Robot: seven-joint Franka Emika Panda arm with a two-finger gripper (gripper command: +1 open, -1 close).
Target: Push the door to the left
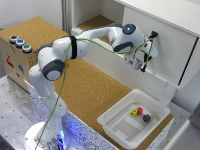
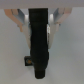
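While my white jointed arm (image 1: 75, 47) reaches across the middle of the exterior frame, my gripper (image 1: 139, 62) sits at the upper right, up against the large flat white rectangular sliding door (image 1: 172, 47) of the white cabinet (image 1: 165, 10). That door fills the upper right of the frame, and a small dark handle (image 1: 153, 35) shows just above my gripper near the panel's left edge. Whether my fingertips actually touch the door or the handle I cannot tell; the wrist body covers them from this angle, and the picture is soft there. How far my fingers are apart I cannot tell either.

From the wrist view, a blurred black bar (image 2: 40, 37) runs down the centre against a plain pale grey surface, with pale finger parts (image 2: 20, 19) partly showing behind its top end. What the bar is, and whether anything is gripped, stays unclear.

Lower right in the exterior frame, a white plastic rectangular tray (image 1: 112, 122) rests on the cork-brown tabletop (image 1: 90, 90), holding three small blocks: yellow (image 1: 134, 112), red (image 1: 140, 110) and a dark one (image 1: 146, 118) too small to make out. At the upper left, a tan wooden box (image 1: 15, 62) carries three round buttons (image 1: 20, 43); the frame edge cuts its left side off.
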